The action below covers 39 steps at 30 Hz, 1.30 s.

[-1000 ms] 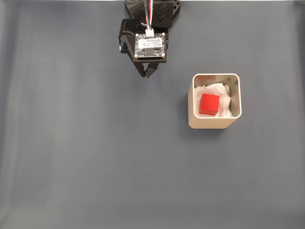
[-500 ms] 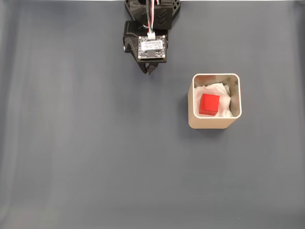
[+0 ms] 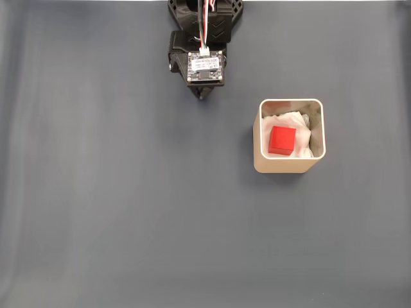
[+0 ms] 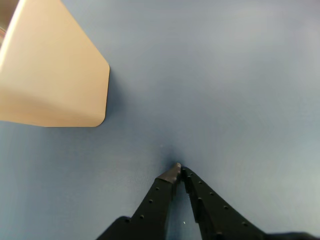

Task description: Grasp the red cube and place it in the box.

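The red cube [image 3: 282, 140] rests on white padding inside the beige box [image 3: 289, 166], right of centre in the fixed view. My gripper [image 3: 202, 96] is folded back near the arm's base at the top, well to the upper left of the box and apart from it. In the wrist view the gripper [image 4: 179, 170] has its two black fingertips touching, shut on nothing, just above the grey surface. The box's outer wall [image 4: 50, 75] shows at the upper left of that view; the cube is hidden there.
A dark grey mat [image 3: 128, 212] covers the whole table. The arm's base [image 3: 204, 16] stands at the top edge, with a small circuit board [image 3: 205, 66] on the wrist.
The arm has stayed near its base at the top edge. The cube and box have not moved.
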{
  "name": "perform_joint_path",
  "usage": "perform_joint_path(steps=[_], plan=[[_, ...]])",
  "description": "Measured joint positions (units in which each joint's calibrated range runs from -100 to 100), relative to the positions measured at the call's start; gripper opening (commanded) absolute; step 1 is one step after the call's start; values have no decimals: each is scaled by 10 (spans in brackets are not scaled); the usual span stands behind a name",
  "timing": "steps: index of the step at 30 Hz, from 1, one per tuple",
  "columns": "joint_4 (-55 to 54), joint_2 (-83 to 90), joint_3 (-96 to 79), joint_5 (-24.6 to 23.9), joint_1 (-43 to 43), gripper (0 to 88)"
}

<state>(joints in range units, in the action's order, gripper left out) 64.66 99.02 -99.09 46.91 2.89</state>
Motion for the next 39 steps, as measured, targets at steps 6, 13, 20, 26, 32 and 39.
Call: perform_joint_path(steps=[6,13,20,26,32,39], plan=[[54,3,-2,-5,-1,2],[98,10,-2,-10,-1,8],[103,10,-2,-5,7,8],[103,10,-2,-4,7,8],[103,10,-2,-4,7,8],[103,10,-2,-4,7,8]])
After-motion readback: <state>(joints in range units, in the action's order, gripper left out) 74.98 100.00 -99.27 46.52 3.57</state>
